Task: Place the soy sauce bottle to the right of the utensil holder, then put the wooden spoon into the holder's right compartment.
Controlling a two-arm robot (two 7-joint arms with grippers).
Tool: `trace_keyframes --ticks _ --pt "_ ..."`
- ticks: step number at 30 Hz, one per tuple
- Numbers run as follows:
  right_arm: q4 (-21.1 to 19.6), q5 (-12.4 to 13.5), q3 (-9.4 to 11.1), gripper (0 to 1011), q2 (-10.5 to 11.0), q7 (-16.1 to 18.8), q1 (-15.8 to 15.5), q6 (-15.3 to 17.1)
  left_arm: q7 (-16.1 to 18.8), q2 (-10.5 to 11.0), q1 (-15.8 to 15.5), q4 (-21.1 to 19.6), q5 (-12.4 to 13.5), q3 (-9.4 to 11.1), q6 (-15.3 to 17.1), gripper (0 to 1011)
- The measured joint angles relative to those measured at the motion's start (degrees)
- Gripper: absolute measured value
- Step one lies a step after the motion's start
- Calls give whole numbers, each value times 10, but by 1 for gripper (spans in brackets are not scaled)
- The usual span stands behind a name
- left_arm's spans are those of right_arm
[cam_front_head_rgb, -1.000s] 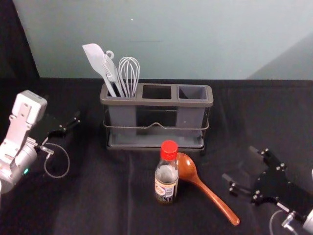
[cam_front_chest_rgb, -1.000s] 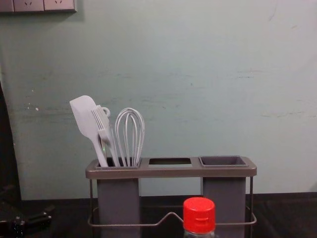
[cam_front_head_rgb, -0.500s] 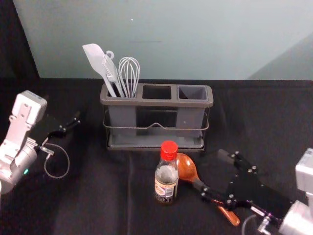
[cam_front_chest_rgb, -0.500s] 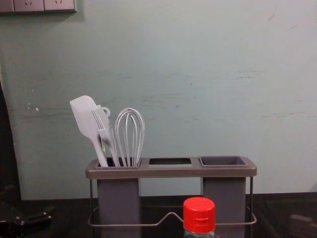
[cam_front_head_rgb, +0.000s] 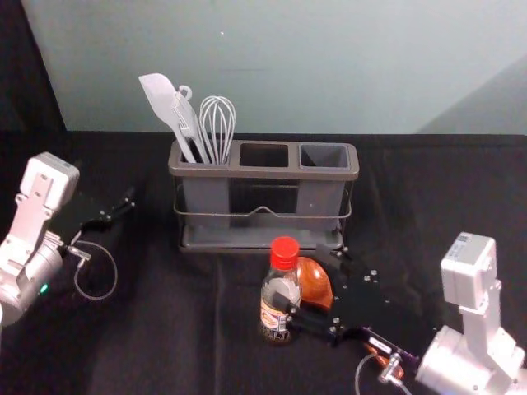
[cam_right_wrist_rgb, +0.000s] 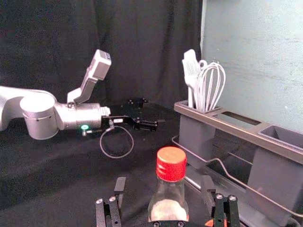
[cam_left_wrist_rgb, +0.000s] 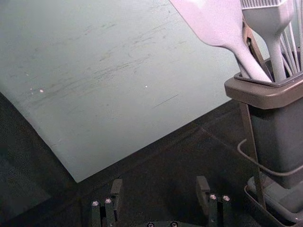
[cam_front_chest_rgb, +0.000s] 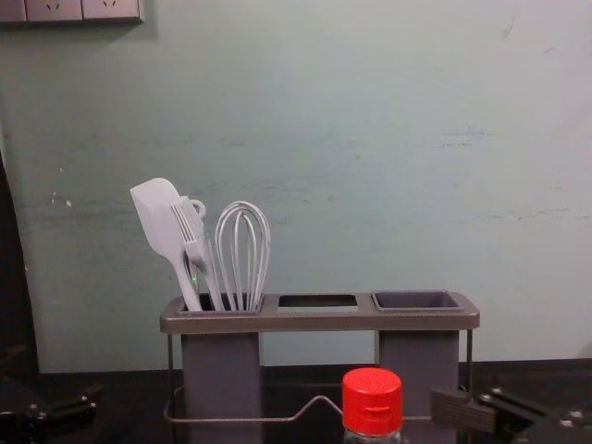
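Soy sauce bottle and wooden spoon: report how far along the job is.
Neither placement looks done. The open right gripper straddles the soy sauce bottle, not gripping it; the left gripper is left of the utensil holder. Remaining: shift the bottle from the holder's front to its right, then put the wooden spoon, lying beside the bottle, into the right compartment.

The black 2-fingered right gripper, well apart from the clear glass soy sauce bottle with a red cap 1.0 s ago, now has it between its parted fingers. Its body now hides most of the glossy brown wooden spoon's handle. In the chest view, the cap is now near its fingertips.
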Motion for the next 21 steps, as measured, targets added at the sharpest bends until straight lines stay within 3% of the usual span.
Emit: trace_keyframes --ticks 12,21 --pt "26 -17 -10 1002 -52 4 27 21 0 0 0 0 0 0 0 1000" --pt "38 -36 -6 1003 -72 7 36 25 0 0 0 0 0 0 0 1000"
